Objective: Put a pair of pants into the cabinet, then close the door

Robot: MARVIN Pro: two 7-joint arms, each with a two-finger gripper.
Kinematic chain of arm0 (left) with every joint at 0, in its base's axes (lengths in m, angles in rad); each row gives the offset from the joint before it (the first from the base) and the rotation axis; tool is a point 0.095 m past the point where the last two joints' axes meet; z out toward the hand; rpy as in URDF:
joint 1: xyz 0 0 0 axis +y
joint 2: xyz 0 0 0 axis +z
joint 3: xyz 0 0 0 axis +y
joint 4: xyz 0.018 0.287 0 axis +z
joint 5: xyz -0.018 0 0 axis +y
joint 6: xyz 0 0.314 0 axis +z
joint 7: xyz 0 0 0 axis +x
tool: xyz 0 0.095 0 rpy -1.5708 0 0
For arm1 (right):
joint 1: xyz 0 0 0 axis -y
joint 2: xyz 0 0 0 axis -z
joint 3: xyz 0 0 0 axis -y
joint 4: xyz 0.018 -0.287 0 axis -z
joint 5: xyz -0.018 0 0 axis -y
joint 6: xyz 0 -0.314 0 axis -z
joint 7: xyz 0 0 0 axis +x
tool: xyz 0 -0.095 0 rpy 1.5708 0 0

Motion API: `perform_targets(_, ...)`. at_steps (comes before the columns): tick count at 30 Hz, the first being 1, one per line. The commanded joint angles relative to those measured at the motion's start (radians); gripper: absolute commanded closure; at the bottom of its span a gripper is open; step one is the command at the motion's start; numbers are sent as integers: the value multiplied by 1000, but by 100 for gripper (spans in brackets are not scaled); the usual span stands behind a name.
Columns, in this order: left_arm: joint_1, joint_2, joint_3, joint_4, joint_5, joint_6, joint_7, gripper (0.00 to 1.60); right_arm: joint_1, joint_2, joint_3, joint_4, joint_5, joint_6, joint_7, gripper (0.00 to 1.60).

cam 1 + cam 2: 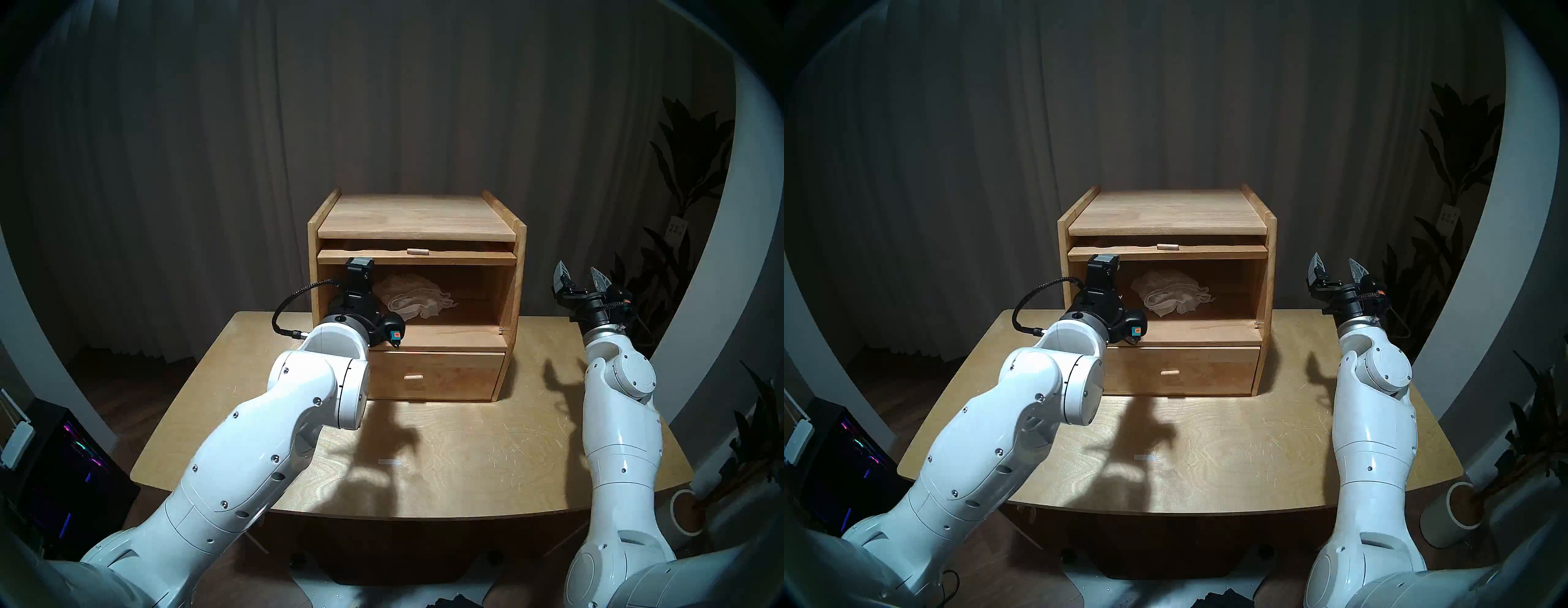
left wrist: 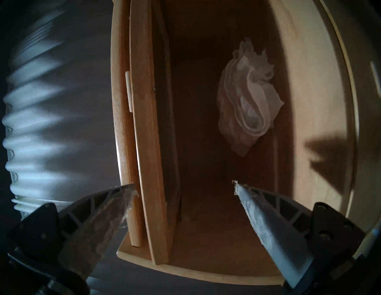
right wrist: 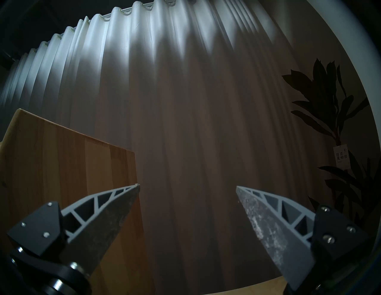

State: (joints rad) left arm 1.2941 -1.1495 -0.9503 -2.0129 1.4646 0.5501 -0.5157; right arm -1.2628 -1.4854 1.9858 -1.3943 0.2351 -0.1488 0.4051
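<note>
cabinet: light-wood box cabinet (image 1: 418, 293) on the pale plywood table (image 1: 466, 450), toward its far edge.
pants: white fabric bundle of pants (image 1: 418, 299) inside the upper compartment, near the centre.
door: light-wood flap door (image 1: 418, 257) raised level under the top.
drawer: plain wooden drawer front (image 1: 437, 375) below the compartment.
left gripper (image 2: 184, 188): at the compartment mouth, left side.
right gripper (image 1: 581, 274): right of the cabinet, apart.

My head pair looks down at the cabinet (image 1: 418, 293) front. My left wrist view, turned sideways, faces its open compartment closely; my right wrist view sees its side wall.
</note>
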Motion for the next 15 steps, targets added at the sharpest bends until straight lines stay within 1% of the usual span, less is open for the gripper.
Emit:
perform_targets(1,-2,-3,16,-38,139,84,111,0,15,-1,-2,-20,-2,-13,-4,0)
perform_targets(2,4,-1,8,-46,108,71,115,0,15,-2,-2,-20,-3,-14,-5,0)
perform_targets(4,9,-2,8,-46,123,90,123,0,14,-2,-2,-20,-3,-15,-5,0)
perform_targets(5,12,0,2,-48,101,82,126,0,14,-2,-2,-20,-3,-15,-6,0)
perform_targets(7,11,1,-1,-40,100,88,125,0,14,-2,-2,-21,-4,-16,-6,0)
perform_targets(8,9,5,-11,-42,56,62,115,0,14,-2,-2,-21,-4,-16,-7,0)
perform_targets(10,-5,1,-14,-18,65,65,107,0,14,-2,-3,-21,-4,-17,-7,0)
perform_targets(12,-20,-6,-33,-5,9,37,91,0,14,-2,-3,-20,-3,-17,-7,0)
perform_targets(13,-29,-7,-38,4,2,31,86,0,14,-1,-3,-20,-3,-17,-8,0)
perform_targets(14,-37,-10,-48,10,-26,18,84,0,14,-1,-4,-20,-3,-17,-8,0)
perform_targets(15,-45,-12,-52,18,-31,15,83,0,14,-1,-4,-20,-3,-17,-8,0)
